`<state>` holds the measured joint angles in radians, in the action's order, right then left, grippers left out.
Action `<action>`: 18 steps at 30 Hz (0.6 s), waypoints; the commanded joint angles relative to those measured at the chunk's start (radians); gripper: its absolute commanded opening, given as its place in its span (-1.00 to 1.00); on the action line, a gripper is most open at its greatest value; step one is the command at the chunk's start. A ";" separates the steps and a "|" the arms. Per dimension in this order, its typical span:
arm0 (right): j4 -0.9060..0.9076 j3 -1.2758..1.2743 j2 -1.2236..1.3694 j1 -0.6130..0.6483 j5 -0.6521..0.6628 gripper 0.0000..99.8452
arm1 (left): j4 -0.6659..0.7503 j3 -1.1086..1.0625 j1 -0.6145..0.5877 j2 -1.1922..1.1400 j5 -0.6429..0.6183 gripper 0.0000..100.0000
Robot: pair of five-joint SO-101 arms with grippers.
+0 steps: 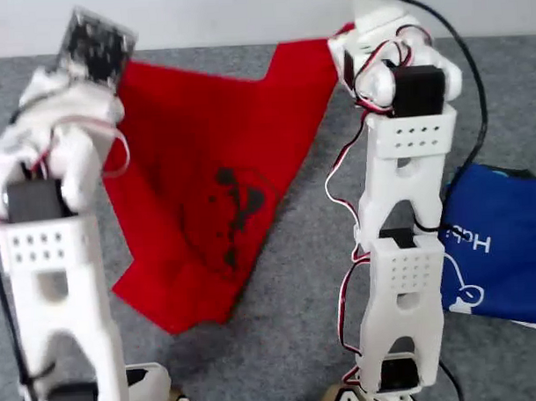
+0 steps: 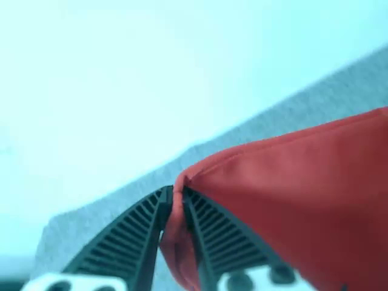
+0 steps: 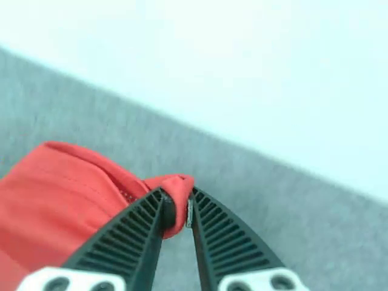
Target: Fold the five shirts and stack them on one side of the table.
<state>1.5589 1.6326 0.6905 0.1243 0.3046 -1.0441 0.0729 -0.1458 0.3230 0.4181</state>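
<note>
A red shirt [image 1: 219, 180] with a dark print hangs stretched between both arms over the grey table, its lower corner resting near the front. My left gripper [image 2: 176, 197] is shut on a pinch of the red shirt [image 2: 291, 188] at the far left corner. My right gripper [image 3: 179, 203] is shut on a bunched edge of the red shirt [image 3: 66, 194] at the far right corner. A folded blue shirt [image 1: 498, 241] with white print lies at the table's right side, beside the right arm [image 1: 405, 204].
The grey table [image 1: 306, 278] shows bare cloth between the two arms. The left arm [image 1: 54, 252] stands at the front left. A pale wall runs behind the table's far edge.
</note>
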 commanded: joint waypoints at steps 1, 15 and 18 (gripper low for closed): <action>-0.065 0.043 -0.139 -0.021 -0.003 -0.98 | -0.083 0.317 0.003 -0.115 -0.006 -0.99; -0.179 0.043 -0.390 -0.021 0.253 -0.98 | -0.236 0.937 0.017 -0.307 -0.003 -0.99; -0.177 0.043 -0.433 -0.030 0.284 -0.98 | -0.238 0.972 0.017 -0.302 -0.002 -0.99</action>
<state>1.4039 1.6341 0.3391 0.1243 0.5531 -1.2774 0.9889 -0.1335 0.0146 0.4181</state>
